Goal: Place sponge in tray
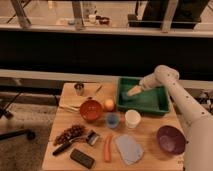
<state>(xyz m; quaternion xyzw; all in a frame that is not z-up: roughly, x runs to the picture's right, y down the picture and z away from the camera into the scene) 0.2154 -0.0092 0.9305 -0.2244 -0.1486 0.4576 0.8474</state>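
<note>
The green tray sits at the table's back right. My gripper reaches down from the right into the tray's left half. A small teal-green sponge lies in the tray's left end, right at the gripper's tip. I cannot tell whether the gripper still touches it.
A red bowl, an orange, a small blue cup and a white cup stand just left and in front of the tray. A purple bowl, grey-blue cloth, carrot, black block and grapes lie nearer the front.
</note>
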